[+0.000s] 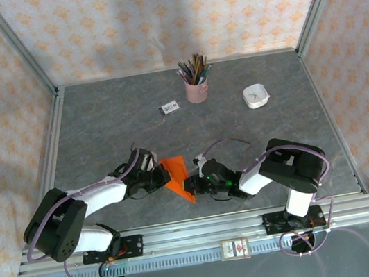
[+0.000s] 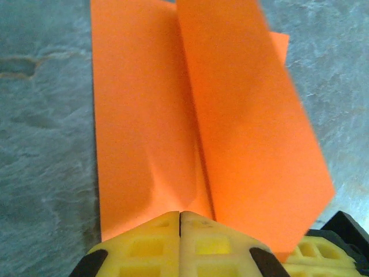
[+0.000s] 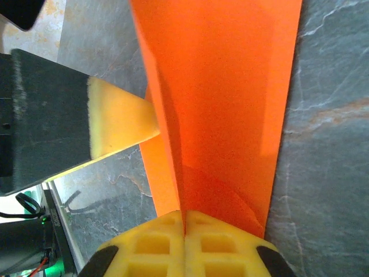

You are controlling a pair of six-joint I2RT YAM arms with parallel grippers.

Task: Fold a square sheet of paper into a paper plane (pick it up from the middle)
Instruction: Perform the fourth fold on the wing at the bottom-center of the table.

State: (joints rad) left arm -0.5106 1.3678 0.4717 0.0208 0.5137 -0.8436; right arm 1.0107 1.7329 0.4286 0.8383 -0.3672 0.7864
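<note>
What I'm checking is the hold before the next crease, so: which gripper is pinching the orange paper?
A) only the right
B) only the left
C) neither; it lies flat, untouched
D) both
A: only the right gripper is shut on the partly folded orange paper, whose crease runs straight in between the closed jaws in the right wrist view; the left gripper's closed tips only press against the paper.

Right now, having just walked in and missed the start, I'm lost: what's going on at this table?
A thin bright-orange paper sheet is being folded near the front of the grey table. The right gripper is shut on it, and the left gripper, closed, only touches it from the other side. It is creased into layers, but is not yet a slim dart.
</note>
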